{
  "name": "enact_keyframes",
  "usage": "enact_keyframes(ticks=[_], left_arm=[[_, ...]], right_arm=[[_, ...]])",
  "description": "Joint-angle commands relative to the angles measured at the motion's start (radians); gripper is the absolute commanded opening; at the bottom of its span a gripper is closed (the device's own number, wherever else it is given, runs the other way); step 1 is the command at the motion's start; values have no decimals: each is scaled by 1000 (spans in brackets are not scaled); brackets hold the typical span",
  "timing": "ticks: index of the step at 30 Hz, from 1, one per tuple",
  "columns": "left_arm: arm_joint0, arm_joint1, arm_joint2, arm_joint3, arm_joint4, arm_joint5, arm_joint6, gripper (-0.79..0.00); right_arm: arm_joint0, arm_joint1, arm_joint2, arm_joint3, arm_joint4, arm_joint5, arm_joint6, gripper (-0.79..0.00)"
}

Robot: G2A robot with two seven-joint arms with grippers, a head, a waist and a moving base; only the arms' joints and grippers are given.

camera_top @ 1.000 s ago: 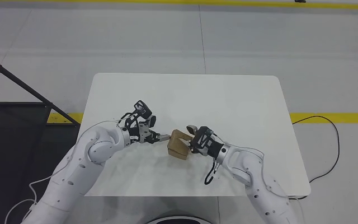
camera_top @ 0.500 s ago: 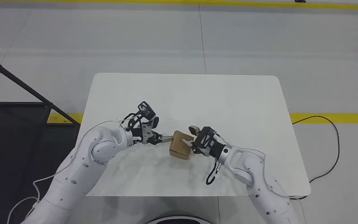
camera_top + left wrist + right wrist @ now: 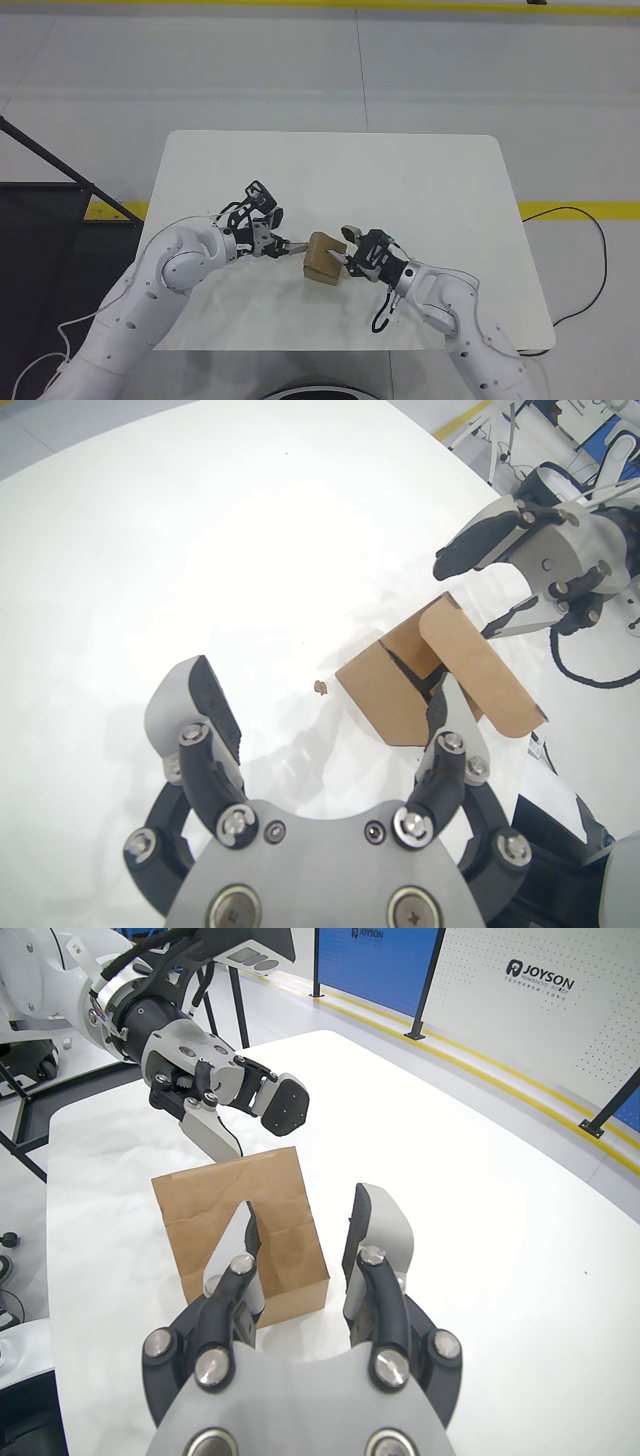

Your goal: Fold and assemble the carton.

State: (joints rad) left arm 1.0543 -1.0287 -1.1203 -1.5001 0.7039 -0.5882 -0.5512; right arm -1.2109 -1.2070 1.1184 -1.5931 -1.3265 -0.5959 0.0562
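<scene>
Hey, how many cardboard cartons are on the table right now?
1. The carton sits near the front middle of the table, between the open left gripper and the open right gripper. No other seems hidden.

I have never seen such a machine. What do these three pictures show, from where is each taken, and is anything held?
This is a robot with two arms; each arm ends in a gripper, a two-fingered claw. The top view looks down from above the arms at a white table. On it lies a small brown carton, partly folded, with a rounded flap sticking out. The other two pictures come from cameras on the wrists, so each shows its own fingers in front. The left gripper is open; one fingertip is at the carton's open seam. The right gripper is open too, with the carton just ahead of its fingers. Nothing is held: neither gripper is shut on the carton. A tiny brown scrap lies on the table beside the carton.
</scene>
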Motion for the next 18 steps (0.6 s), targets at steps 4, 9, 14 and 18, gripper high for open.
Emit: enact_keyframes(ticks=[4,9,14,18], left_arm=[[-2,-1,3,1,1,-5,5,0],[4,1,-14,1,-4,-4,25,0],[21,6,-40,-5,-13,-7,33,0],[30,9,-49,-3,-53,-44,22,0]], right_arm=[[-1,1,2,4,5,-1,1,-369],[2,1,0,8,8,-1,2,-366],[3,2,-2,10,9,-1,1,-376],[6,2,-4,12,8,-3,0,-372]])
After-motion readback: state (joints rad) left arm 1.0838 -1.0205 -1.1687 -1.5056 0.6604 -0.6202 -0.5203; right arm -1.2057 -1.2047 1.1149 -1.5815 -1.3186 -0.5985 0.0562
